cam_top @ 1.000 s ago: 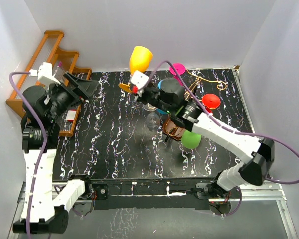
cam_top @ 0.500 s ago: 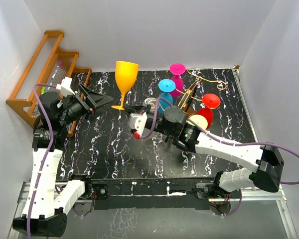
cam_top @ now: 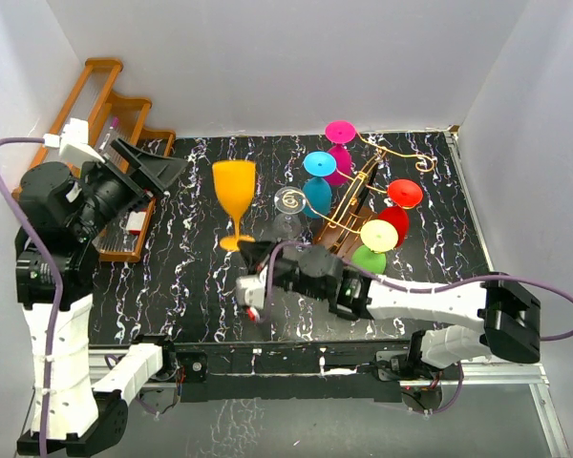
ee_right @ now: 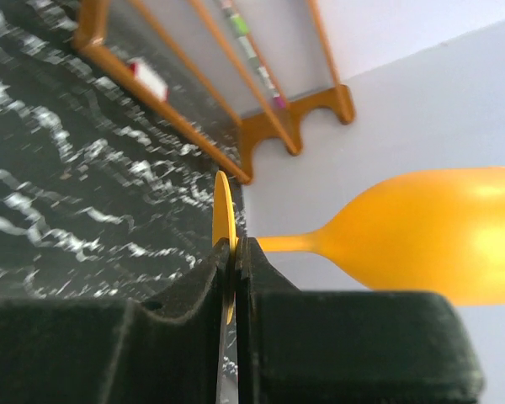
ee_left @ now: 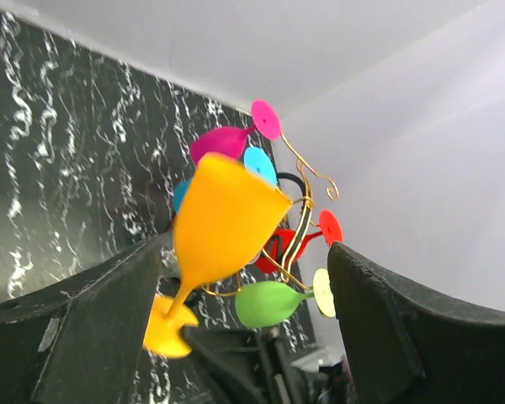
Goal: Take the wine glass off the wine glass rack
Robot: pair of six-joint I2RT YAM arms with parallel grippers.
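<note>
We see the right gripper [cam_top: 244, 248] clamped on the foot of the orange wine glass [cam_top: 234, 186], which is upright, left of the wine glass rack [cam_top: 351, 198] (apart from its wires). Left gripper [cam_top: 170, 172] fingers spread wide.

A: Was the stemmed plastic wine glass [cam_top: 234, 186] orange?
B: Orange all over. The marbled tabletop [cam_top: 191, 286] was black with white veins; the violin-shaped wooden rack [cam_top: 358, 191] brown, its curling wire arms [cam_top: 406, 153] gold. The stepped wooden shelf [cam_top: 103, 69] was orange-brown.

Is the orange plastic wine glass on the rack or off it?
Off. The orange plastic wine glass is upright and apart from the gold-wire wooden rack, with the rim of its foot pinched in the right gripper.
</note>
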